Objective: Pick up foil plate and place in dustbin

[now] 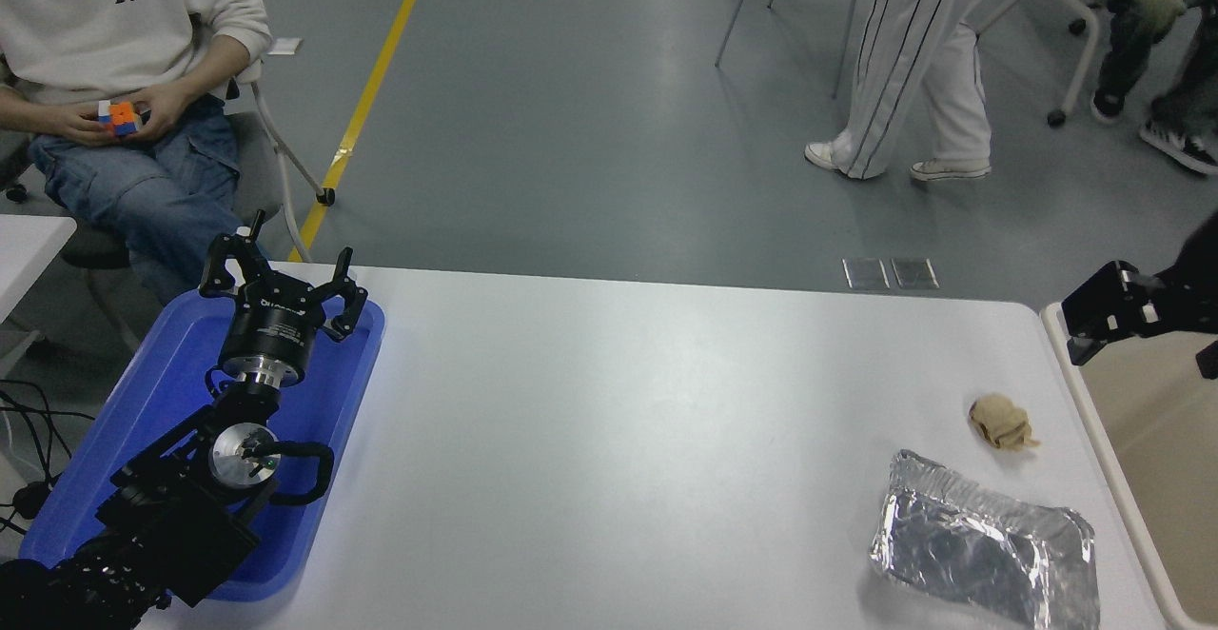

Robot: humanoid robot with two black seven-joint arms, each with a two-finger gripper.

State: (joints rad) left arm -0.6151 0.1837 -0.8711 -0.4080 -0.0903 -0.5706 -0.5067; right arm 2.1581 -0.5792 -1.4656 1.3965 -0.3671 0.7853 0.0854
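The foil plate (pixel 985 554) is lying flat on the table (pixel 618 402) at its near right corner, and nothing is touching it. Its long axis is running from upper left to lower right in the head view, slanting toward the dustbin (pixel 1104 440), whose rim is standing just beside the plate's right end. A crumpled paper ball (pixel 1001 423) is sitting on the table just beyond the plate, apart from it.

We are hanging our right end effector (pixel 1094 318) at the right edge of the view, above the far corner of the dustbin rim, with the rest of the arm running out of the picture. From there the plate is lying toward us and a little to the left, past the paper ball. We are carrying nothing in that end effector; both of its fingers are showing, parted wide.

Our left end effector (pixel 284 278) is parked over the blue tray (pixel 352 392) at the far left, fingers spread and empty, well apart from the plate. We are judging the right arm to be the nearer by far, and the reach will call for drawing back and down while steering clear of the paper ball.
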